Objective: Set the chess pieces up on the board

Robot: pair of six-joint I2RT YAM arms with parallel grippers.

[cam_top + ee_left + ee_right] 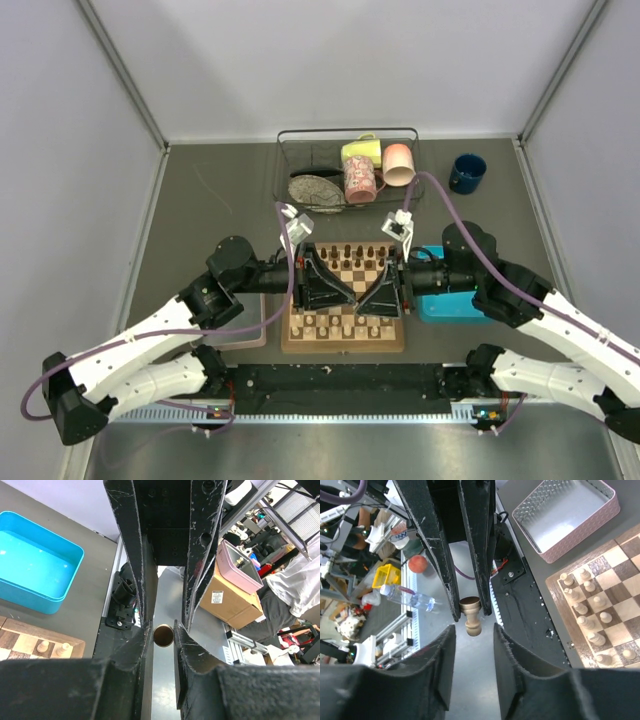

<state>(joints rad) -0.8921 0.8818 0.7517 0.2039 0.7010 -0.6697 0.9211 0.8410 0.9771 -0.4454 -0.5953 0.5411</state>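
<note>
Both grippers meet tip to tip above the board (345, 345). A pale chess piece (471, 611) hangs between them, lying sideways. My left gripper (162, 630) is shut on its round base (163, 635). My right gripper (474, 626) is open, its fingers standing apart on either side of the piece's head without touching it. From above, the left gripper (350, 293) and the right gripper (365, 298) cover the board's middle. Pale pieces (335, 322) stand along the near rows, dark pieces (350, 250) along the far row. More pale pieces (585, 622) show on the board (555, 587) in the right wrist view.
A blue tray (455, 305) sits right of the board, a clear pinkish tray (245, 325) left of it. Behind the board stands a wire basket (345, 135) with mugs and a plate. A dark blue mug (467, 173) stands at the back right.
</note>
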